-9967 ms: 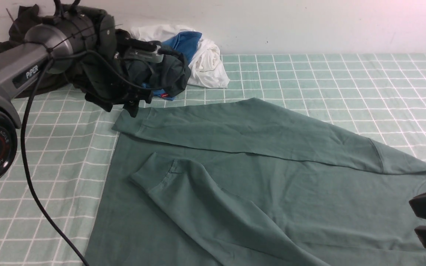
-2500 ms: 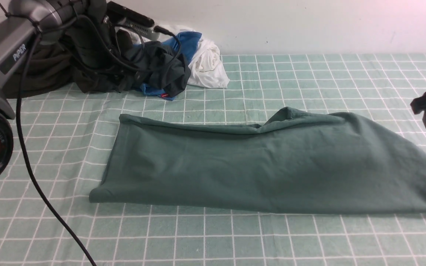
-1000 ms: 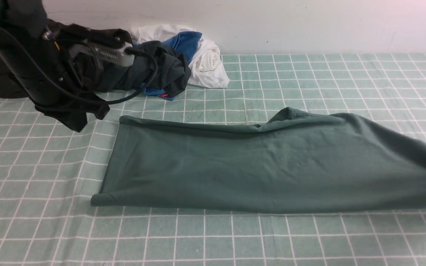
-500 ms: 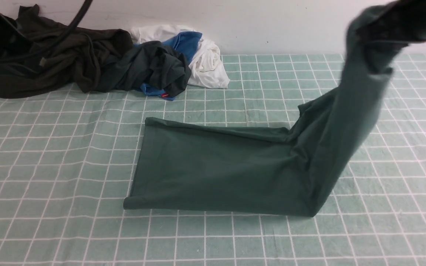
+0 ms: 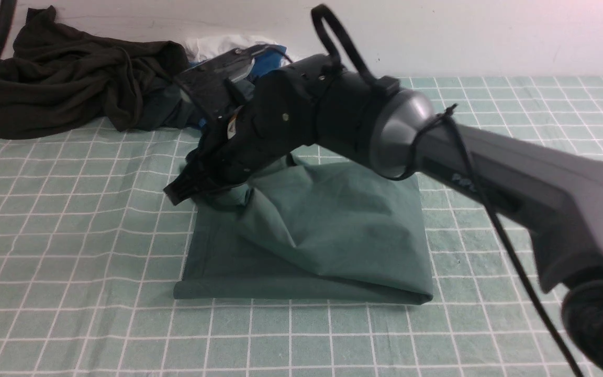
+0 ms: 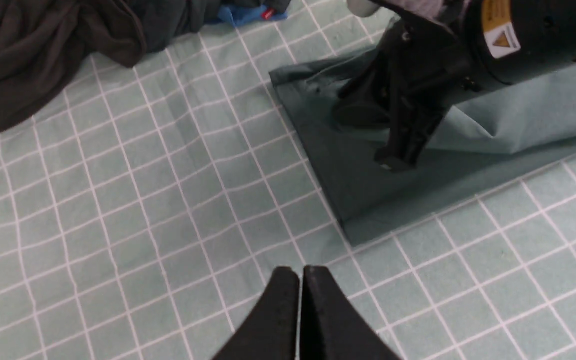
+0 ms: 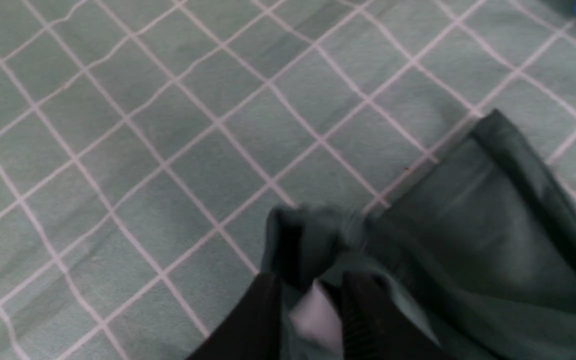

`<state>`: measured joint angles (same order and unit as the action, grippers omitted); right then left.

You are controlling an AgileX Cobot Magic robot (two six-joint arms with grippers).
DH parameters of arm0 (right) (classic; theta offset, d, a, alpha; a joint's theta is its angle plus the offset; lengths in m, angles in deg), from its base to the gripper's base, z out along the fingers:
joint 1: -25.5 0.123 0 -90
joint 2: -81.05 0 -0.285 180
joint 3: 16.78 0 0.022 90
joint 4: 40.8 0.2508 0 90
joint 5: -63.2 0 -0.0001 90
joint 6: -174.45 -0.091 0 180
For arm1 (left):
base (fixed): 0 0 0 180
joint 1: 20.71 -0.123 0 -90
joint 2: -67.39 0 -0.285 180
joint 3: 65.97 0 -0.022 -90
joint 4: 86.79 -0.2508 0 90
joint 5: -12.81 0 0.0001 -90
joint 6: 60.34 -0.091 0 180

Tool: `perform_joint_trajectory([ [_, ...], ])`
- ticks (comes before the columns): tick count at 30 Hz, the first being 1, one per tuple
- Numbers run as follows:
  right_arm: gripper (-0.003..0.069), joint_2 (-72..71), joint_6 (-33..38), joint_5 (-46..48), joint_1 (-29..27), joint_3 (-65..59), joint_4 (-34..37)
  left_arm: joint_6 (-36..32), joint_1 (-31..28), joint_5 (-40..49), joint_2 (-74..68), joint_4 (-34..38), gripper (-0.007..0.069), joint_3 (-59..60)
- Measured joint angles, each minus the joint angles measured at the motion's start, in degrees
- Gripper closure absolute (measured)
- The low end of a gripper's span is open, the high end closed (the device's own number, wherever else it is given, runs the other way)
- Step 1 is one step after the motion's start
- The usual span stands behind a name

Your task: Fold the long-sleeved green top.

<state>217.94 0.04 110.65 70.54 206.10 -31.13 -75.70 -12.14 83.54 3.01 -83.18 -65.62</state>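
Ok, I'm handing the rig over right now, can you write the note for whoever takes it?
Left hand: shut, empty, above the checked cloth, clear of the green top.
Right hand: at the top's far left corner, a bunch of it between its jaws; grip or not, can't tell.
Done: top doubled over into a short stack.
Left: let go, flatten the tented upper layer, square the edges.

Plain white wall (image 5: 490, 36) behind; pale green white-gridded cloth (image 5: 71, 314) covers surface; even light.
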Motion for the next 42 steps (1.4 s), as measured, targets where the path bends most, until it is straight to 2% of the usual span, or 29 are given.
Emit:
perform_joint_trajectory([
  [1, 0.0451, 0.2, 0.1, 0.3, 0.0, 0.8, 0.1, 0.0, 0.0, -0.2, 0.0, -0.2, 0.0628, 0.5],
  [3, 0.0324, 1.1, 1.5, 5.5, 0.0, 5.2, -0.2, 0.5, 0.0, -4.0, 1.9, -2.8, 0.0628, 6.2],
  [5, 0.0251, 0.9, 1.5, 10.3, -0.5, 7.9, -2.9, 1.3, 0.0, -6.9, 3.0, -4.1, 0.0628, 10.5],
  [8, 0.0214, 0.7, 1.1, 14.9, -1.4, 9.0, -6.7, 2.4, 0.0, -10.3, 4.1, -4.8, 0.0628, 14.5],
  [9, 0.0205, 0.9, 0.3, 19.2, -2.6, 9.2, -9.7, 3.1, 0.0, -12.3, 5.0, -4.8, 0.0628, 17.7],
  [15, 0.0235, 6.8, -0.7, 22.8, -5.8, 9.3, -13.2, 3.4, 0.0, -15.5, 7.5, -3.6, 0.0628, 25.6],
  [19, 0.0269, 11.9, -2.8, 17.0, -6.9, 9.3, -13.8, 3.4, 0.0, -16.0, 8.7, -2.8, 0.0628, 28.7],
  [24, 0.0293, 13.3, -11.7, 6.8, -9.2, 9.3, -15.8, 3.4, 0.0, -16.8, 8.7, -2.5, 0.0628, 29.3],
  [28, 0.0298, 13.2, -14.9, 5.3, -10.4, 9.4, -15.8, 3.4, 0.0, -16.8, 8.7, -2.5, 0.0628, 29.4],
  [32, 0.0300, 11.1, -9.3, 11.9, -9.4, 9.4, -10.8, 3.4, 0.0, -16.8, 8.7, -2.5, 0.0628, 29.4],
  [37, 0.0302, 10.2, 0.4, 19.5, -4.3, 8.3, -3.3, 3.4, 0.0, -16.8, 8.7, -2.5, 0.0628, 29.4],
  [40, 0.0302, 10.7, 3.2, 20.8, -0.4, 6.6, -2.7, 3.4, 0.0, -16.8, 8.7, -2.5, 0.0628, 29.4],
  [42, 0.0302, 10.7, 4.0, 21.0, 2.5, 6.2, -5.5, 3.4, 0.0, -16.7, 9.1, -2.5, 0.0628, 29.4],
])
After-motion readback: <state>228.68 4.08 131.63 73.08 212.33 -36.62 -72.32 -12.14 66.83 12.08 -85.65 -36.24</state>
